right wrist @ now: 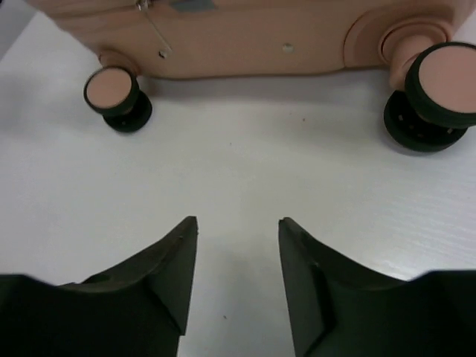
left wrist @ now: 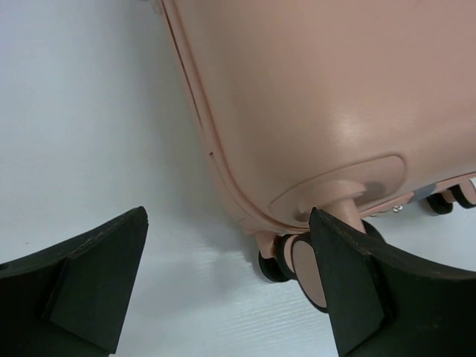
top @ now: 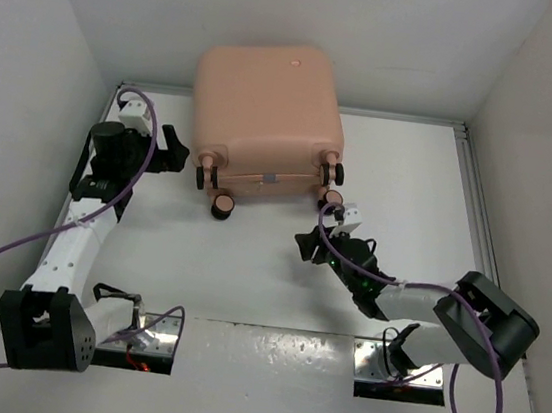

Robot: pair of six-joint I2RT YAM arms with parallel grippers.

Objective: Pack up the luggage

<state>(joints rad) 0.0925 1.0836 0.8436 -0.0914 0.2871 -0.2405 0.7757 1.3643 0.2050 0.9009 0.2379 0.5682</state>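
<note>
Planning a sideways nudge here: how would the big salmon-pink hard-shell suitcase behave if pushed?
Likely rigid: the salmon-pink hard-shell suitcase has a smooth moulded shell, so contact might slip along it. Its small dark wheels stick out of the end facing me, not under it, so it may slide or pivot. Its broad bulk suggests tipping is unlikely.

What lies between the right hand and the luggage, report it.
Only bare white table; the right wrist view shows nothing between the right hand and the luggage.
</note>
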